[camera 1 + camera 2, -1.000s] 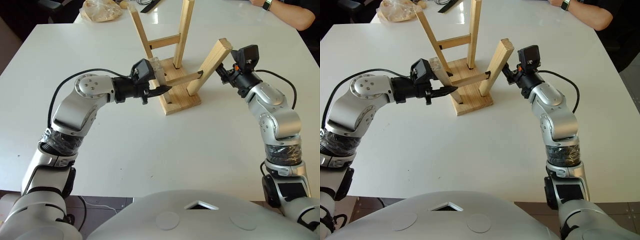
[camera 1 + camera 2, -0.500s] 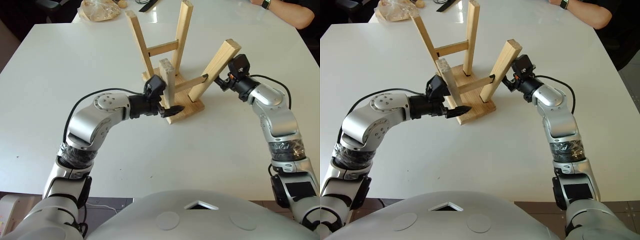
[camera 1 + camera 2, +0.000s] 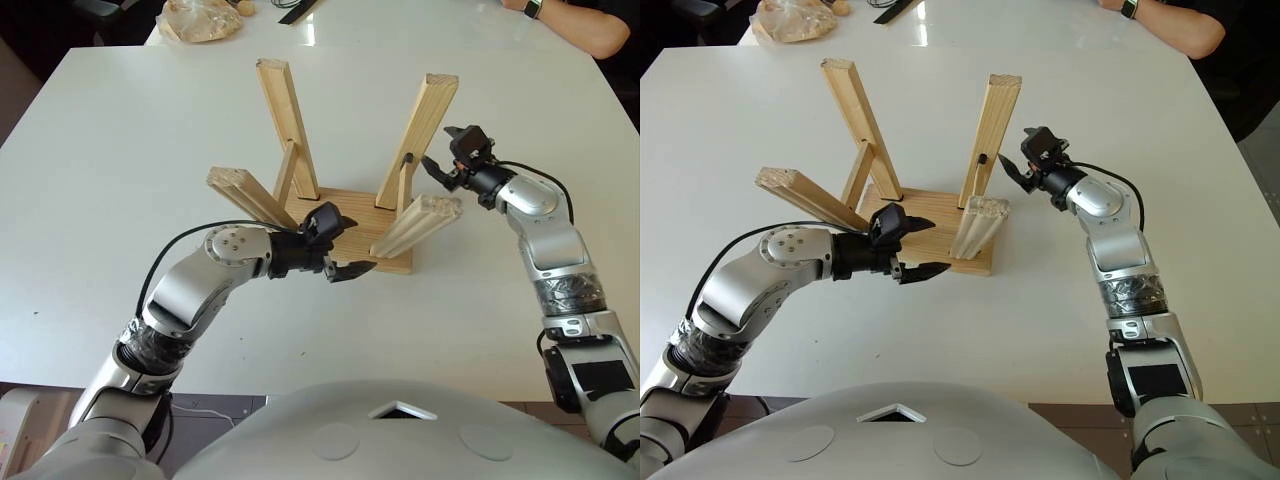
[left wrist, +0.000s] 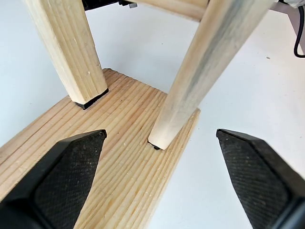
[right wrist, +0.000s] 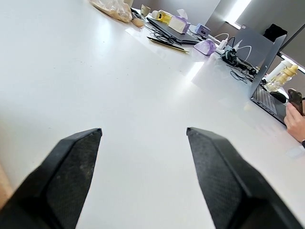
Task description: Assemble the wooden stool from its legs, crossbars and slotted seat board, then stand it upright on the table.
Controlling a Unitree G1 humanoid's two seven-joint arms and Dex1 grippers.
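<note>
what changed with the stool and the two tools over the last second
The stool turned on the table and slid toward its near edge. The right tool moved off the leg and sits open beside it. The left tool swung from the seat board's left side to its near edge, open. Unchanged: board flat, legs up.

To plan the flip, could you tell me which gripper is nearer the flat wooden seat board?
Left. The left gripper is open at the near edge of the flat wooden seat board; the right gripper is open beside the far right wooden leg.
</note>
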